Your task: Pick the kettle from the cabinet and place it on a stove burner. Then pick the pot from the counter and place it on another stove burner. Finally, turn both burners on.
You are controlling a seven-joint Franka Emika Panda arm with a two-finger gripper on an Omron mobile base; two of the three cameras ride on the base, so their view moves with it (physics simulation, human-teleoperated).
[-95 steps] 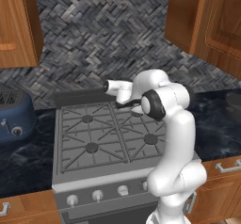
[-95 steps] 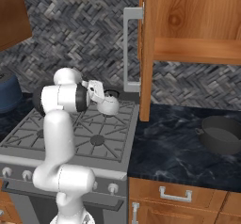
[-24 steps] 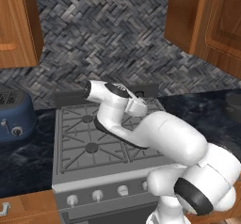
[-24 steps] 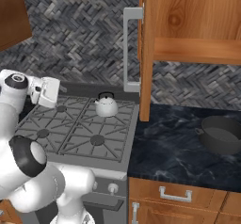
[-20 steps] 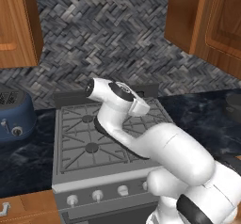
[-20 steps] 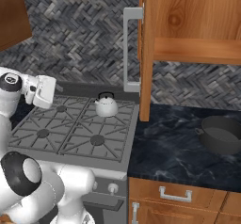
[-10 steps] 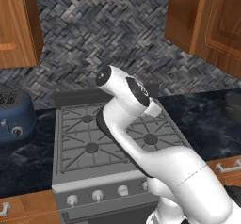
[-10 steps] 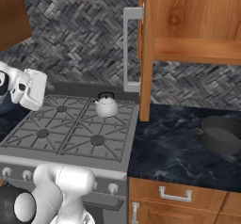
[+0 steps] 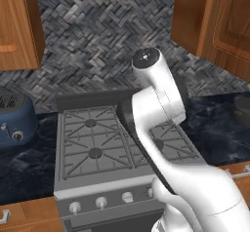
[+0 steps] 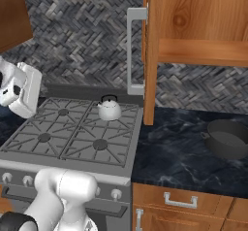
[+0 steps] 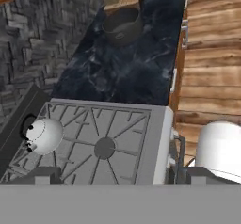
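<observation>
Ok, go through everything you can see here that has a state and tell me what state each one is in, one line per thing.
kettle: upright on the back right burner, released.
pot: on the counter, no lid, not yet moved.
cabinet: door open, shelf bare where visible.
gripper: open, holding nothing.
toaster: on the counter left of the stove.

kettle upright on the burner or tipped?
Upright. The kettle sits level on the rear right burner grate of the stove, with its handle arching over the top and its base flat.

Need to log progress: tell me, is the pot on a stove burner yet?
No, the pot sits on the black counter, right of the stove.
</observation>
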